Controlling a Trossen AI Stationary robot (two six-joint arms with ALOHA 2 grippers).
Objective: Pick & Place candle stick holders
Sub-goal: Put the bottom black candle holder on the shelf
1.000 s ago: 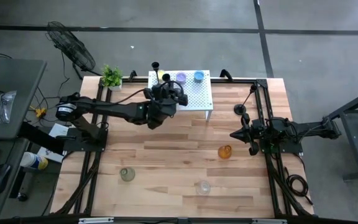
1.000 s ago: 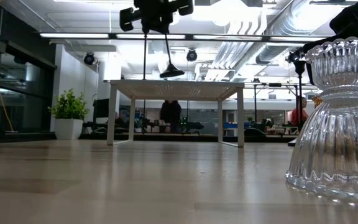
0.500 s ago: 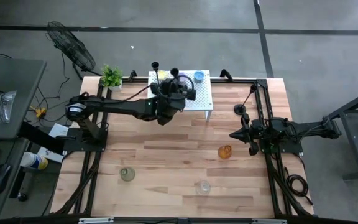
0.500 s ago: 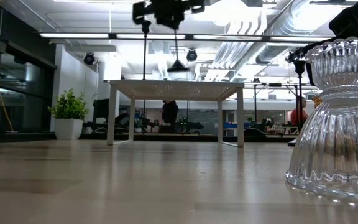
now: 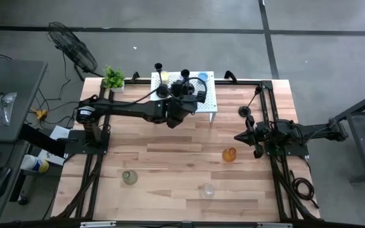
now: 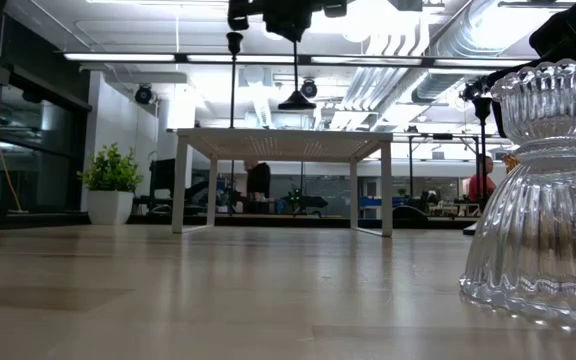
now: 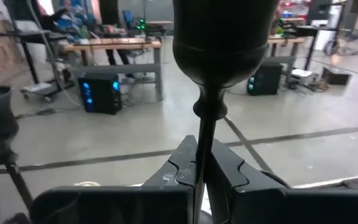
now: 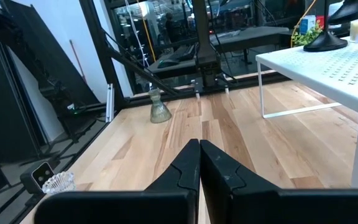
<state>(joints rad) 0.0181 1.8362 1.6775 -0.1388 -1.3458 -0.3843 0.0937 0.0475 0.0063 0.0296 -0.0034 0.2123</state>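
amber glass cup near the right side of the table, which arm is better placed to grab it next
Right. The right gripper rests shut and empty beside the amber glass cup. The left gripper is over the white perforated shelf, shut on a slim black candlestick, so it is busy.

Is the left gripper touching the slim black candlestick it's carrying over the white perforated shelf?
Touching. In the left wrist view the left gripper has both fingers pressed against the slim black candlestick, with no gap on either side of its stem.

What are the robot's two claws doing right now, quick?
Left gripper: closed on the slim black candlestick, above the white perforated shelf.
Right gripper: closed, empty, waiting at the table's right side.
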